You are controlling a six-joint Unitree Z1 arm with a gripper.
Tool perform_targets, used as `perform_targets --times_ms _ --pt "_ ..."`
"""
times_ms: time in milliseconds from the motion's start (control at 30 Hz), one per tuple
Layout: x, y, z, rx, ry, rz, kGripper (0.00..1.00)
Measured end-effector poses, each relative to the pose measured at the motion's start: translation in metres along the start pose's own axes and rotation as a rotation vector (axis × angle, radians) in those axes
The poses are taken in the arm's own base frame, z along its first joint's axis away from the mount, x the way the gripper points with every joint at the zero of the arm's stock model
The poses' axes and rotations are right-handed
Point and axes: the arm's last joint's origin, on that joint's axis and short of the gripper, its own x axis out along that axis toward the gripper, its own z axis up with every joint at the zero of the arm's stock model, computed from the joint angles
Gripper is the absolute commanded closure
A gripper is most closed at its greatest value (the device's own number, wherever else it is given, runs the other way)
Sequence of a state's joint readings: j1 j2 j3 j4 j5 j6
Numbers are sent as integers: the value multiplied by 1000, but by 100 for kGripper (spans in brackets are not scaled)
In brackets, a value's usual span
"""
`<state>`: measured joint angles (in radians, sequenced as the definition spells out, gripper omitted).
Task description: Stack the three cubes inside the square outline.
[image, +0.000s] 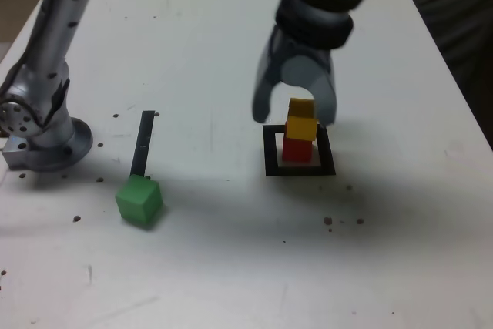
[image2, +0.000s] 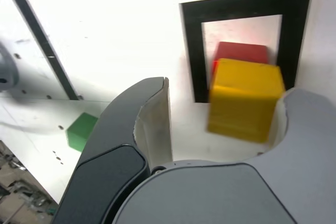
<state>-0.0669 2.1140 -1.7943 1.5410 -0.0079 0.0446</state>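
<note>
Currently the small matte yellow cube [image: 301, 126] is sitting on the matte red cube [image: 297, 149] inside the thick black square outline [image: 269, 152], jaws spread around it; the matte green cube [image: 139, 200] is waiting on the white counter [image: 231, 267].

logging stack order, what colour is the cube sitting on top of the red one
Yellow. The yellow cube sits on the red cube; the wrist view shows it best.

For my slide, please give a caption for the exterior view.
Open end effector above yellow cube on red cube inside square outline; green cube apart.
</note>
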Motion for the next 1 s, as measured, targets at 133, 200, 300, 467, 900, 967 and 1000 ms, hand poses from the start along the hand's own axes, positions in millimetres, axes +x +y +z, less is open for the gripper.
perform_targets --times_ms 133,200,300,467,900,967,1000 --pt "-8 0 -24 0 -15 27 0" --pt "-13 -3 -36 7 -27 48 0" --pt "-14 -7 -54 20 -25 67 0" --pt "-3 -12 -89 36 5 70 0" --pt "12 -42 -175 110 -3 129 0" --pt "18 -47 -184 119 -2 132 0" --pt "21 -49 -189 124 -4 131 0"
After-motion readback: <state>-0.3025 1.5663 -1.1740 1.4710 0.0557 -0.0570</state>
